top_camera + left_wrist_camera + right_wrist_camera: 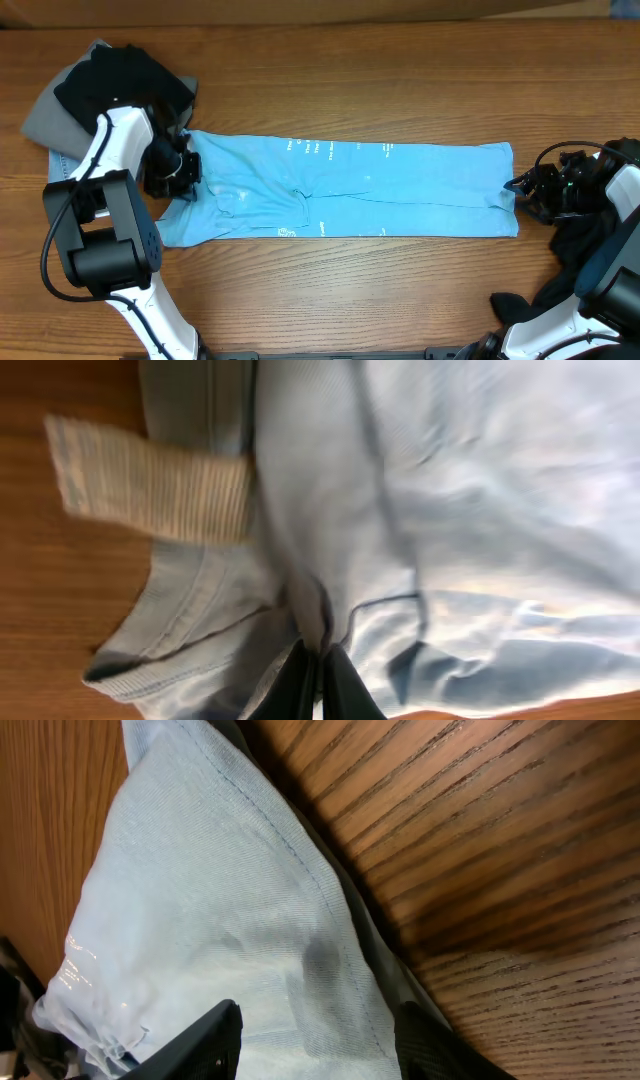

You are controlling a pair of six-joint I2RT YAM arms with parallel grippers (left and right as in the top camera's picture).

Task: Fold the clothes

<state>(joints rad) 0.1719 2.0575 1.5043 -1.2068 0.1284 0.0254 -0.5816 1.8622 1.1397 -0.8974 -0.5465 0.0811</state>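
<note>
Pinching a ridge of the light blue cotton T-shirt (350,190), laid as a long band across the middle of the wooden table (350,80), my left gripper (320,678) is clamped tight; my right gripper (325,1030), jaws spread, straddles the hem near the table's right edge and should close before both ends lift together

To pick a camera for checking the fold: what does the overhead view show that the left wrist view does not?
Only overhead: the whole T-shirt as a long strip, the garment pile, the right gripper. Only left wrist: the neck label, and cloth pinched in the shut left gripper. Both: the T-shirt, the wooden table.
</note>
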